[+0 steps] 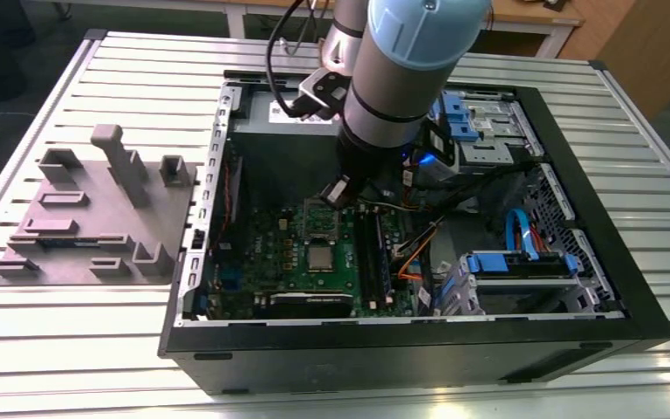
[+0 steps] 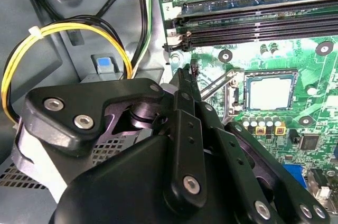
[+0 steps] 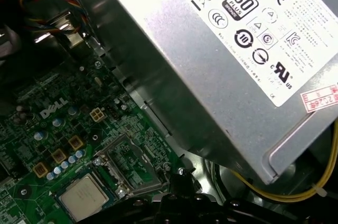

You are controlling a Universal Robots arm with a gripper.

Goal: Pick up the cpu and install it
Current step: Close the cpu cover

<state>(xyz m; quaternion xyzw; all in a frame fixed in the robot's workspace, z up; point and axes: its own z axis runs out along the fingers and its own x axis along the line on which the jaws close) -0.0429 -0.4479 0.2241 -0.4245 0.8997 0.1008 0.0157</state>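
Exterior view: the arm reaches into the open computer case [image 1: 614,288]; the cpu [image 1: 320,255] lies flat in the motherboard socket.

Second wrist view: the gripper [image 2: 185,76] fingers appear pressed together, holding nothing, near the cpu [image 2: 270,92].

First wrist view: the cpu [image 3: 84,197] looks light, rigid and fragile underneath; its edges seem best for grasping.

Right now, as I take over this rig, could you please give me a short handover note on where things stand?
Gripper: shut, holding nothing, hovering over the motherboard beside the socket.
Cpu: lying in the socket, apart from the gripper.
Done: the cpu is placed, by the look of it.
Left: the hinged frame stands open, not yet closed over the cpu.
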